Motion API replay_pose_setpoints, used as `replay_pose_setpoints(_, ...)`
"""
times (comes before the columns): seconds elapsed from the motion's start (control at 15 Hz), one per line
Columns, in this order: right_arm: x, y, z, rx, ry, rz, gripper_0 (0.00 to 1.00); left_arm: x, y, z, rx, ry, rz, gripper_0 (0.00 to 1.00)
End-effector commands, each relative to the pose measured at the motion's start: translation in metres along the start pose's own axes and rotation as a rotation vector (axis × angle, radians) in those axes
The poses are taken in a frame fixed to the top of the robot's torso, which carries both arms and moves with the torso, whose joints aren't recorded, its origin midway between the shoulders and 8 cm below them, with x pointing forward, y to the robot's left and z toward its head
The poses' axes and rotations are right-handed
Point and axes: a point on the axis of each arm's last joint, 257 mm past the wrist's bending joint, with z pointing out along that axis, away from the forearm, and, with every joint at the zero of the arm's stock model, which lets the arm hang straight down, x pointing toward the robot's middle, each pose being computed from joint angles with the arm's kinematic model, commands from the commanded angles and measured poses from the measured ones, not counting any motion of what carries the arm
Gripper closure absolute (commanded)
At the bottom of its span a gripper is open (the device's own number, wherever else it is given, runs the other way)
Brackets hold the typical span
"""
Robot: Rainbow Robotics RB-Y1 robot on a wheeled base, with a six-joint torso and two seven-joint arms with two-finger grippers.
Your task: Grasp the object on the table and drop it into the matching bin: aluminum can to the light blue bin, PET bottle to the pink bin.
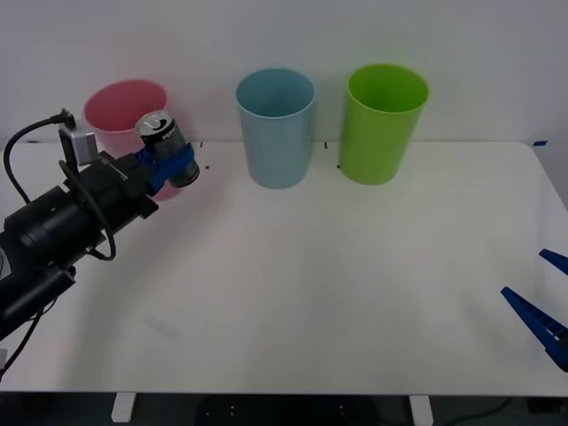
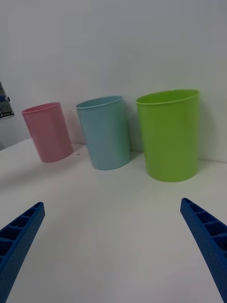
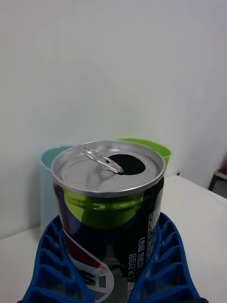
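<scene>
The aluminum can (image 1: 161, 134) is dark with a shiny silver pull-tab top, and my left gripper (image 1: 170, 165) is shut on it, holding it in the air in front of the pink bin (image 1: 120, 111). Close up, the can (image 3: 111, 199) stands upright between the blue ribbed fingers (image 3: 54, 260). The light blue bin (image 1: 276, 127) stands to the right of the can, at the table's far edge. Low at the table's right edge, my right gripper (image 1: 548, 297) is open and holds nothing.
A lime green bin (image 1: 384, 122) stands to the right of the light blue bin (image 2: 104, 132). The white table (image 1: 319, 284) spreads wide in front of the bins. A wall rises just behind them.
</scene>
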Motion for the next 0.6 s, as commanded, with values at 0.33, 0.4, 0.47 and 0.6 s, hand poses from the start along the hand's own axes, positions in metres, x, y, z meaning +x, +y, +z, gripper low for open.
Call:
replay_pose_setpoints(0.33,0.0,0.0,0.0,0.0,0.0,0.0,0.0,-0.035,0.004,0.051,0.006,0.035,-0.036,1.0)
replay_pose_setpoints(0.4,0.0,0.0,0.0,0.0,0.0,0.0,0.0,-0.039,0.006,0.06,0.003,0.037,-0.037,1.0)
replay_pose_setpoints(0.47,0.0,0.0,0.0,0.0,0.0,0.0,0.0,-0.039,0.01,0.069,-0.001,0.042,-0.038,1.0)
replay_pose_setpoints(0.6,0.0,0.0,0.0,0.0,0.0,0.0,0.0,-0.041,0.022,0.091,-0.016,0.052,-0.035,1.0)
